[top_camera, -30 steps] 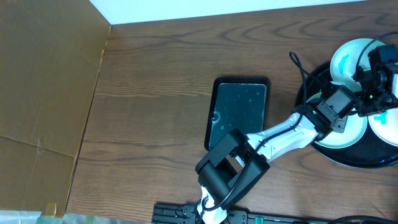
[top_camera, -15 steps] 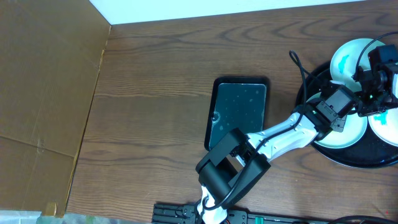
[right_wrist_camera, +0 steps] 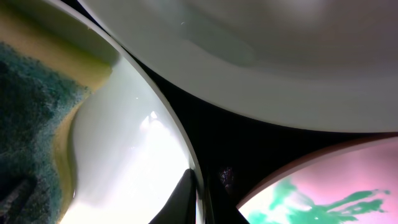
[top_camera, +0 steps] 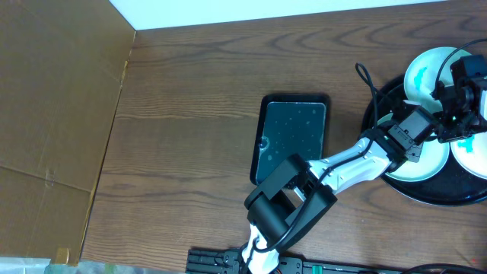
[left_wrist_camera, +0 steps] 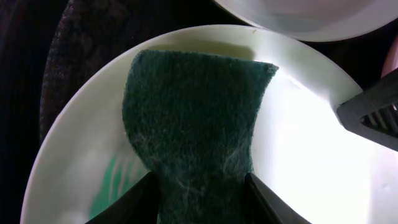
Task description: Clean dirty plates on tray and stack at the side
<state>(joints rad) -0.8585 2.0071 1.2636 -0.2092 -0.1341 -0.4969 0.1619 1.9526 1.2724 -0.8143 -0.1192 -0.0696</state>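
Since no plate lies stacked off the tray yet, we judge the task to be early, at the scrubbing step. Our surface (top_camera: 198, 99) carries the round tray (top_camera: 415, 190) at its right edge and a smaller rectangular tray (top_camera: 293, 125) near its middle. All three plates sit on the round tray: the far plate (top_camera: 426, 68), the right plate (top_camera: 473, 152) and the near plate (top_camera: 426, 164) at the tray's left side.

Our left end effector (left_wrist_camera: 199, 208) is part closed on the sponge (left_wrist_camera: 193, 118) and presses it onto the near plate. Our right end effector (right_wrist_camera: 198, 199) is pinched almost together on that plate's rim, steadying it, we think.

A teal smear (left_wrist_camera: 115, 180) lies bare just beside the sponge. Next we need a firm wipe across it while the rim stays pinned.
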